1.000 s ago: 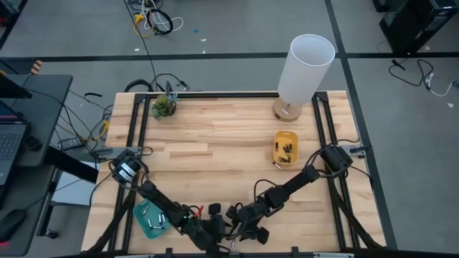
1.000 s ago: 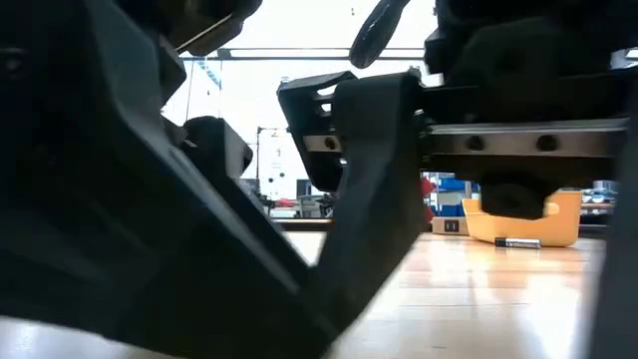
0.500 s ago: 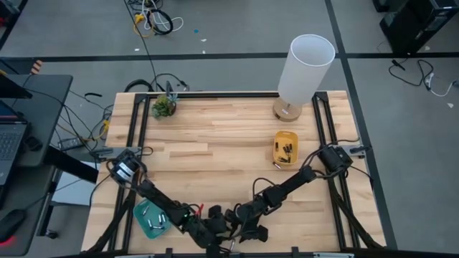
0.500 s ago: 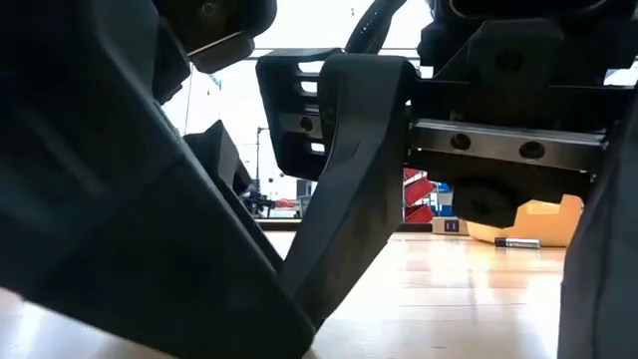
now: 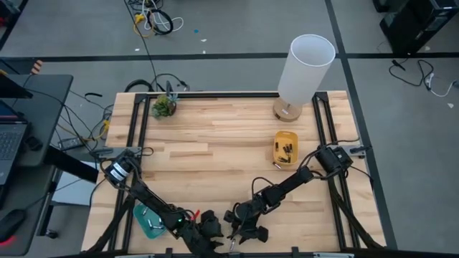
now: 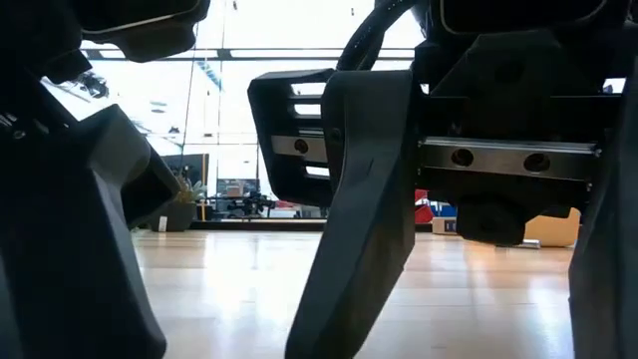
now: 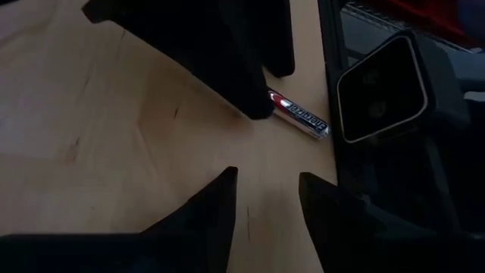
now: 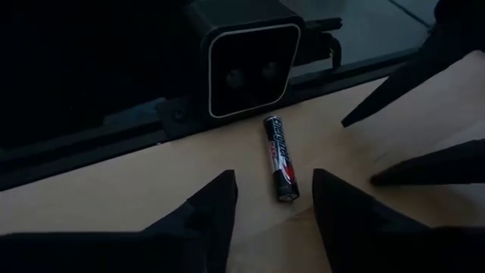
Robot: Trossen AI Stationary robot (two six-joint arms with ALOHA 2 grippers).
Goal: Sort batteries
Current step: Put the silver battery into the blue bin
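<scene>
The right gripper (image 8: 269, 208) has its fingers spread over one battery (image 8: 280, 157). The battery is small, dark and shiny, and lies flat at the near edge of the bench (image 5: 215, 143). The left gripper (image 7: 265, 193), fingers apart, holds nothing.

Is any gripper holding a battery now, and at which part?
No. The battery lies on the table just ahead of the open right gripper; the left gripper is empty.

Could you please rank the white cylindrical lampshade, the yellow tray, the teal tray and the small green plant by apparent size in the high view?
1. White cylindrical lampshade, though it stands tall, nearer the camera.
2. Teal tray, partly hidden, and yellow tray: too alike to rank.
3. Small green plant.
</scene>
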